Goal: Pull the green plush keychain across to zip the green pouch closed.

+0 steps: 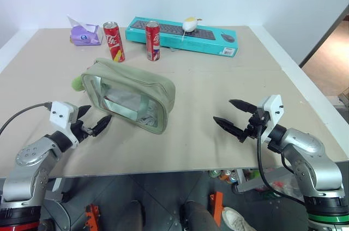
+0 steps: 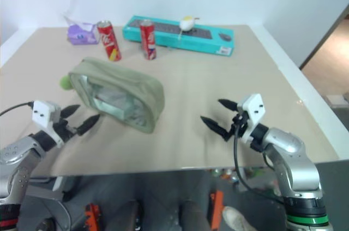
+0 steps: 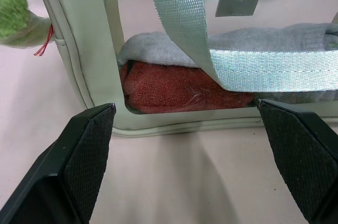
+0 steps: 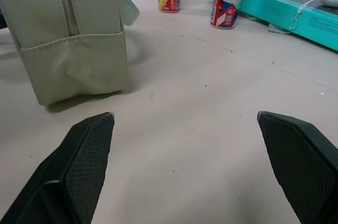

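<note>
The green pouch lies mid-table with its clear window facing me; grey and red cloth shows through the window. The green plush keychain sits at the pouch's left end, and its fuzzy edge appears in the left wrist view. My left gripper is open just off the pouch's near-left corner, not touching it. My right gripper is open well to the right of the pouch, pointing toward its end panel, with bare table between.
Two red soda cans stand behind the pouch. A teal keyboard box with a white plush keychain lies at the back, a purple tissue pack at the back left. The table's front edge runs close below both grippers.
</note>
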`<state>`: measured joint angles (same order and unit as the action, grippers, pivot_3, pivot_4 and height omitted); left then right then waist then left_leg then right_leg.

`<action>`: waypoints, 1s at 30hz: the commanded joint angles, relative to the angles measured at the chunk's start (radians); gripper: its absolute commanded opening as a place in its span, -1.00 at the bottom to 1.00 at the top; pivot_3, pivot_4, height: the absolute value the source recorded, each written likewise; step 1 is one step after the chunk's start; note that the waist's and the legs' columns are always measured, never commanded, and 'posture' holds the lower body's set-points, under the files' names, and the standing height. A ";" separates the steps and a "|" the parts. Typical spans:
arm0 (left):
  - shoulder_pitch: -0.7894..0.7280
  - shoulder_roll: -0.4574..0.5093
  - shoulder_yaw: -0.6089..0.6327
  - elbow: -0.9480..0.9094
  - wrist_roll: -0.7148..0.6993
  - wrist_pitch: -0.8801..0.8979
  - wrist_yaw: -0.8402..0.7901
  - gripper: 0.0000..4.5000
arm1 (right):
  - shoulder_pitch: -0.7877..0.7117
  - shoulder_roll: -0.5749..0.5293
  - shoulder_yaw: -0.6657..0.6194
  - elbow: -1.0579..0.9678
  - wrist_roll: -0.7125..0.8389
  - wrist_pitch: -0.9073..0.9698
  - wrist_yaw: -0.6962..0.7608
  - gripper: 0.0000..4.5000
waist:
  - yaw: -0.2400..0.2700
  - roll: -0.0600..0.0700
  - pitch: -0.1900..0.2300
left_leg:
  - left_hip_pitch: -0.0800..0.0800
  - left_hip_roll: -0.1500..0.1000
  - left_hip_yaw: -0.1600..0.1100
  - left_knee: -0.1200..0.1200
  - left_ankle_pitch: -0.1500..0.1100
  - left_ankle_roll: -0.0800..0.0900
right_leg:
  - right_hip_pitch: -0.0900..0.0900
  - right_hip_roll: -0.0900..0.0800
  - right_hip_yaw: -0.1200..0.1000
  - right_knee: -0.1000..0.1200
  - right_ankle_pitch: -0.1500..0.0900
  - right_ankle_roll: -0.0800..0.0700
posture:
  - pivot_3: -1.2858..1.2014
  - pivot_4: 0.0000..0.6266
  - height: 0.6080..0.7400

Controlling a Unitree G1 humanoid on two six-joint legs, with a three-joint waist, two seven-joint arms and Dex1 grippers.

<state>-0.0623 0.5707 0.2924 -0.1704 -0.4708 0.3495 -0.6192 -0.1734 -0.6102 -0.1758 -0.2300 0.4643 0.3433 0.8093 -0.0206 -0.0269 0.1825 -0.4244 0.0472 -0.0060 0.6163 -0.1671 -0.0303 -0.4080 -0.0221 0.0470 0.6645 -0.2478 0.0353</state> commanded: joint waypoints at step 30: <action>0.050 0.213 0.099 -0.338 -0.433 0.249 -0.261 0.98 | -0.286 -0.028 0.089 -0.083 0.102 0.142 0.057 1.00 | -0.003 0.000 0.000 | 0.001 0.002 0.001 0.000 0.000 -0.001 | -0.001 0.001 0.001 0.000 0.000 -0.001 | 0.03 -0.52 1.00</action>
<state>0.0000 0.7693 0.3895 -0.4817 -0.8737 0.5838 -0.8757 -0.4249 -0.6433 -0.0964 -0.3182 0.5561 0.4747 0.8675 -0.0238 -0.0273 0.1829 -0.4236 0.0490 -0.0046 0.6163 -0.1675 -0.0309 -0.4090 -0.0210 0.0479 0.6645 -0.2480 0.0344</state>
